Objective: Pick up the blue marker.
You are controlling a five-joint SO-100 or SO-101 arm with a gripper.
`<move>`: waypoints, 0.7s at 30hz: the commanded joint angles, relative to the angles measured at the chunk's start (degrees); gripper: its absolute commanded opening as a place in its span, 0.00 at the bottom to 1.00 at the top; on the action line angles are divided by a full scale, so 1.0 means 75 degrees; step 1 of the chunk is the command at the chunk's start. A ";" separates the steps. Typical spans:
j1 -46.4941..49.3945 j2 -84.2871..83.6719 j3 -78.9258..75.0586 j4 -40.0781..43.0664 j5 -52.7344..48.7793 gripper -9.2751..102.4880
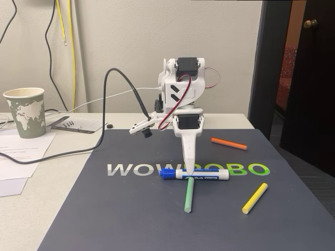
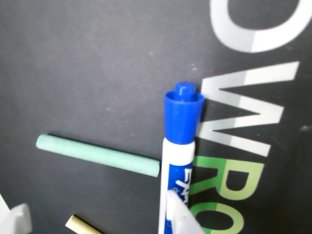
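The blue marker [image 1: 196,174] lies flat on the dark mat, its blue cap [image 2: 183,107] to the left in the fixed view. My gripper [image 1: 191,168] points straight down with its tips at the marker's barrel. In the wrist view the gripper [image 2: 97,219] is open: one white fingertip [image 2: 181,214] overlaps the marker's barrel [image 2: 176,175], the other [image 2: 14,219] stands far off at the lower left corner. The green stick [image 2: 97,155] lies between them, its end close beside the marker. I cannot tell whether the fingertip touches the marker.
A green stick [image 1: 189,194] lies just in front of the marker, a yellow stick [image 1: 255,197] to the right, an orange stick [image 1: 229,143] behind. A paper cup [image 1: 24,112], papers and a black cable [image 1: 78,149] sit to the left of the mat [image 1: 104,219].
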 commanded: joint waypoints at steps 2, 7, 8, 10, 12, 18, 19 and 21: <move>-0.0012 0.0410 -0.0035 0.0305 -0.0070 0.40; 0.0059 0.0398 -0.0035 0.0340 -0.0363 0.40; 0.0059 0.0363 -0.0035 0.0270 -0.0363 0.39; 0.0059 0.0281 -0.0035 0.0105 -0.0316 0.39; 0.0000 0.0211 -0.0035 0.0012 -0.0316 0.40; -0.0082 0.0000 -0.0035 -0.0082 -0.0387 0.40; -0.0070 -0.0023 -0.0035 -0.0059 -0.0410 0.39; -0.0047 -0.0035 -0.0035 0.0012 -0.0469 0.39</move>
